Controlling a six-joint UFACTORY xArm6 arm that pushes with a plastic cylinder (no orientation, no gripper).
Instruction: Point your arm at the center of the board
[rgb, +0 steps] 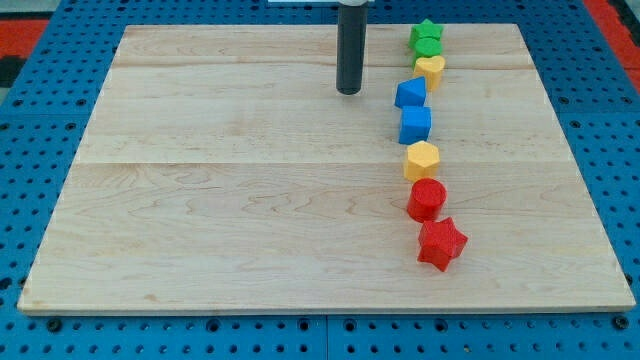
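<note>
Board (250, 200), a stiff, smooth wooden slab needing no grasp, has its centre below the tip (349, 92), which lacks fingers and stands left of the blue blocks (413, 110).

The board (250, 200) is a pale wooden panel made of joined planks, lying flat and filling most of the view — its grain runs from the view's left to the view's right. My tip (349, 92) is the lower end of a straight dark rod that stands upright and comes down from the view's top. It touches the board in the upper part, a little to the view's right of the middle line — well above the board's centre, nearer the top edge.
</note>
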